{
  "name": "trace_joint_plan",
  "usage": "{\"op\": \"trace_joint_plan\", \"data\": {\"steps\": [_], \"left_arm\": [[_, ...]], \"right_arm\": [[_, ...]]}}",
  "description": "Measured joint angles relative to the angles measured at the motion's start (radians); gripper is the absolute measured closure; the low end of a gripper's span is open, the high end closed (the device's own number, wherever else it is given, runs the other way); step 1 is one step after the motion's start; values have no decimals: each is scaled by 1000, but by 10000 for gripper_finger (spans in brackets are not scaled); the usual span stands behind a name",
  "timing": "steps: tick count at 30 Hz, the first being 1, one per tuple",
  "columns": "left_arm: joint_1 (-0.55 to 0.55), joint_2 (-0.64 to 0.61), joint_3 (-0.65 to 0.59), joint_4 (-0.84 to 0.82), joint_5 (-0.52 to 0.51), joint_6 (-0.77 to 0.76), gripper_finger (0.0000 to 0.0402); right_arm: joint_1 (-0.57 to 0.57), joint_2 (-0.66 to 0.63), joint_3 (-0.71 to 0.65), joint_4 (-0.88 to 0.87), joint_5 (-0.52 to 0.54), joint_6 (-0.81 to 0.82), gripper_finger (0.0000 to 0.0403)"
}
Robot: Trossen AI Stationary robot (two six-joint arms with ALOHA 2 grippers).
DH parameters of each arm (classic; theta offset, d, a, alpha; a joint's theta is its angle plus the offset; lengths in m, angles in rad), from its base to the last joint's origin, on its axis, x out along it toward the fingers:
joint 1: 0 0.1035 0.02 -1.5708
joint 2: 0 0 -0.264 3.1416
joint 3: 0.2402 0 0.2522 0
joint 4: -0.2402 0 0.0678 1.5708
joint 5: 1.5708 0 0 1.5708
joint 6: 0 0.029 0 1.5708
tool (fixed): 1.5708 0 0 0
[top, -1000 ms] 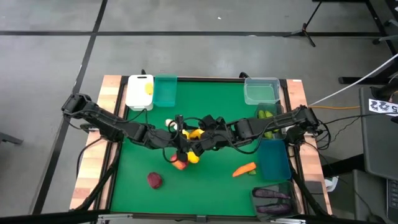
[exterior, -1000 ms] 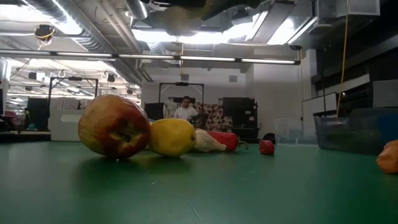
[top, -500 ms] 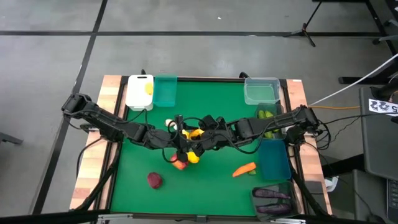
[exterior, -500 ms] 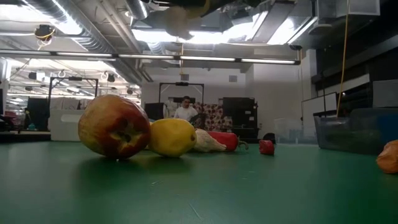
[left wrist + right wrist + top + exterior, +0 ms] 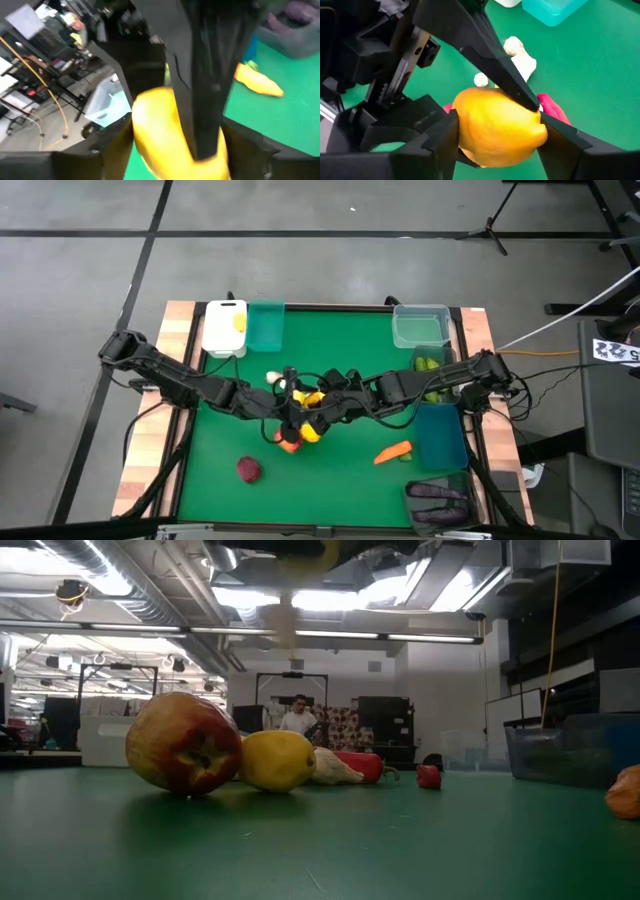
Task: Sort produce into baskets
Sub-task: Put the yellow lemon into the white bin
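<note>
A yellow lemon point(image 5: 312, 394) hangs above the middle of the green table, where my two arms meet. My right gripper point(image 5: 495, 145) comes from the table's right and is shut on this lemon point(image 5: 495, 125). My left gripper point(image 5: 296, 402) meets it from the table's left; whether it holds the lemon point(image 5: 165, 135) I cannot tell. Below them an apple point(image 5: 183, 742), a second lemon point(image 5: 277, 760), a garlic bulb point(image 5: 330, 768) and a red chili point(image 5: 360, 765) lie on the table. A white basket point(image 5: 224, 330) with a lemon stands at the far left, beside a teal one point(image 5: 266, 326). My right gripper pinches the lemon between its two fingers, one on each of its sides point(image 5: 462, 130). The fingers slant down from the table's right. The lemon is lifted clear, well above the produce on the table.
A carrot point(image 5: 392, 451) and a dark red piece point(image 5: 248, 469) lie toward the near side. A clear basket point(image 5: 420, 326), a blue one point(image 5: 440, 435) and a dark grey one point(image 5: 438, 502) with purple eggplants line the right edge. Bare green shows at the near left.
</note>
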Motion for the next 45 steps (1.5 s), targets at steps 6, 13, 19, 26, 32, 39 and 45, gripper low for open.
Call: {"op": "trace_joint_plan", "data": {"steps": [6,13,19,26,32,39,45], "left_arm": [[-2,0,4,-26,-42,-37,75],[-7,-49,10,-236,-129,-179,67],[-9,-145,10,-569,-143,-441,66],[-95,-311,-7,-747,-185,-651,66],[-220,-496,-75,-782,-298,-802,66],[-287,-633,-163,-867,-602,-954,66],[-268,-696,-243,-890,-747,-1072,66]], "right_arm": [[-1,0,0,0,16,-1,181],[-1,-1,0,-37,36,3,181],[-9,-1,0,-73,70,-8,180],[-90,22,-8,61,67,-142,180],[-207,45,-96,424,-103,-294,180],[-316,87,-173,754,-282,-322,180],[-388,181,-171,1008,-417,-319,180]]}}
